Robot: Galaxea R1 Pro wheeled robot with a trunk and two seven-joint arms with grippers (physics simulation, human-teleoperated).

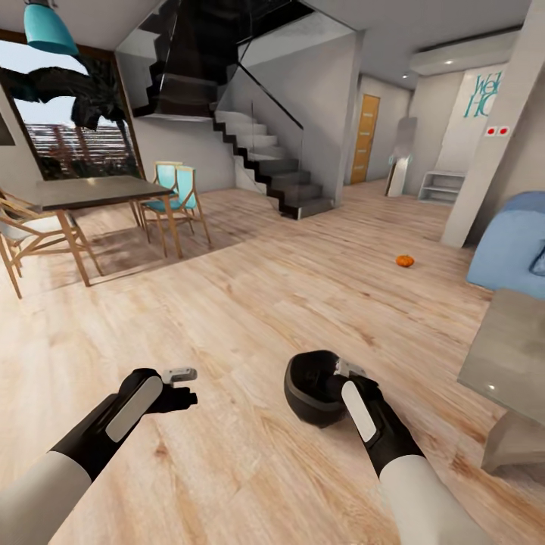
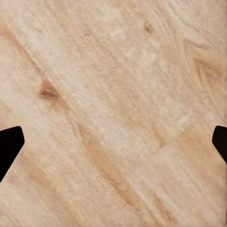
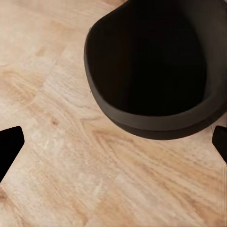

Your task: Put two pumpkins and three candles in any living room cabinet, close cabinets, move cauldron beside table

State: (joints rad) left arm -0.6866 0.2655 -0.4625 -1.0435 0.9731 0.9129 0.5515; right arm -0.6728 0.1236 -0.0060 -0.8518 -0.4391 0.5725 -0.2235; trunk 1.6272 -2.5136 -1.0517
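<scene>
Cauldron (image 1: 314, 387) is seen low centre of the head frame, on the wood floor (image 1: 250, 303), black and wide-mouthed. The right hand (image 1: 342, 376) sits at its rim; from the head view it cannot be told whether the rim is pinched. In the right wrist view the cauldron (image 3: 156, 66) fills the upper right, and the two dark fingertips (image 3: 9, 144) are seen far apart at the frame edges, so the right hand is judged spread and holding nothing.

Left hand (image 1: 182, 386) hovers over bare floor at lower left of the head frame. Its tips (image 2: 8, 144) are likewise set wide apart in the left wrist view: spread, empty.

One pumpkin (image 1: 405, 261) is seen on the floor at mid right, well apart from the cauldron, near the blue sofa (image 1: 511, 242). The grey slab desk (image 1: 507, 356) is at the right edge, near the cauldron but not beside it.

Progress, as judged: the cauldron is not yet placed next to the desk; at least this pumpkin is not yet stowed. Candles, second pumpkin and cabinet state cannot be assessed from these views.
</scene>
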